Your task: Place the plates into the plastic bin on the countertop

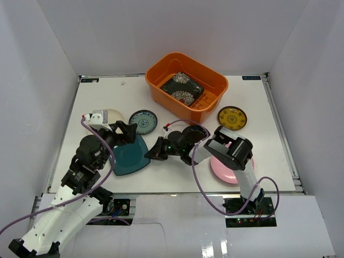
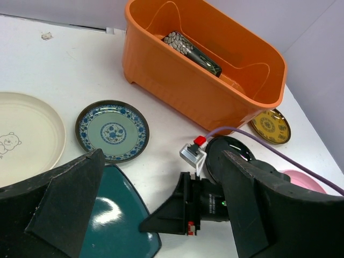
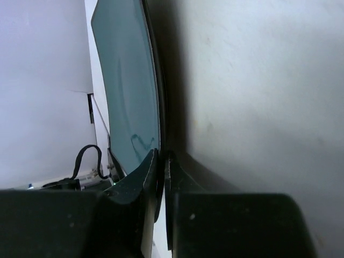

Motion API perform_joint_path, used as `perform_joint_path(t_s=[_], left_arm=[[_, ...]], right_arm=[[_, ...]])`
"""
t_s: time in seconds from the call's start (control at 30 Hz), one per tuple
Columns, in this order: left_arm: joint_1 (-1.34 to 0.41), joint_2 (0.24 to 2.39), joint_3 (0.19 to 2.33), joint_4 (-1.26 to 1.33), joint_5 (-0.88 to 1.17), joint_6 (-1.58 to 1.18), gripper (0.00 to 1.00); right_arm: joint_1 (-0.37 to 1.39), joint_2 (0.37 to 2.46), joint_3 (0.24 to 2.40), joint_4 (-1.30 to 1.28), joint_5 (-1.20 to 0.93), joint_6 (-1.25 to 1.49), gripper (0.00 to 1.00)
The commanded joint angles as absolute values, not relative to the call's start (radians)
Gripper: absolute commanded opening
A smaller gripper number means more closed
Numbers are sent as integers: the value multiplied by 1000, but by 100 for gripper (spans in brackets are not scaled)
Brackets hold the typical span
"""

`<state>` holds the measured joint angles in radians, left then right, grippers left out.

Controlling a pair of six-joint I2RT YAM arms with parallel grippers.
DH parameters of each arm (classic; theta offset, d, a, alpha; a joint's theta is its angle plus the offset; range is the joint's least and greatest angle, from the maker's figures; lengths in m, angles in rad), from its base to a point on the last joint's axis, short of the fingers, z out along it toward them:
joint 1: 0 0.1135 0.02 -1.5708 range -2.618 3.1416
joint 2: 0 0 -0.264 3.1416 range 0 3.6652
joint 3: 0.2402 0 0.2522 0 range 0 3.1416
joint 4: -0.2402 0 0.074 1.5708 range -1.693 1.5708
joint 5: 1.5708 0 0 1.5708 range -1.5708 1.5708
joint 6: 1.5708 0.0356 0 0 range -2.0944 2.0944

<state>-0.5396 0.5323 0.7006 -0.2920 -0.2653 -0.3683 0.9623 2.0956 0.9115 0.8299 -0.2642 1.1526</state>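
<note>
The orange plastic bin (image 1: pixel 212 80) stands at the back of the white countertop (image 1: pixel 107 91) and holds the dark floral square plate (image 1: pixel 183 88), also visible in the left wrist view (image 2: pixel 193 51). The teal square plate (image 1: pixel 129 157) lies front left. My right gripper (image 1: pixel 149 156) is pinched shut on its right rim; the right wrist view shows the rim (image 3: pixel 129 91) running between the fingers (image 3: pixel 162 157). My left gripper (image 1: pixel 126 134) hangs open and empty above that plate (image 2: pixel 115 226). The glossy black plate (image 1: pixel 194 130) and pink plate (image 1: pixel 226 171) lie partly under my right arm.
The cream plate (image 1: pixel 114 115) sits at the left, partly hidden by my left arm. The small teal-patterned plate (image 1: pixel 143 121) is beside it. The yellow-patterned plate (image 1: pixel 232 117) lies right of the bin. White walls enclose the counter; metal rails (image 1: pixel 282 129) edge it.
</note>
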Motion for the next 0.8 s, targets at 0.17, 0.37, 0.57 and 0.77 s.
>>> perform_joint_path(t_s=[0.17, 0.37, 0.57, 0.77], left_arm=[[-541, 522, 719, -298, -311, -383, 98], [-543, 502, 730, -318, -414, -406, 98], [-543, 528, 726, -311, -426, -419, 98], [-543, 564, 721, -301, -417, -449, 98]], right_arm=[[899, 1748, 713, 905, -375, 1167, 8], [750, 1491, 810, 770, -420, 1112, 8], [571, 1422, 1002, 557, -307, 970, 8], [446, 1500, 1146, 497, 5, 881, 8]])
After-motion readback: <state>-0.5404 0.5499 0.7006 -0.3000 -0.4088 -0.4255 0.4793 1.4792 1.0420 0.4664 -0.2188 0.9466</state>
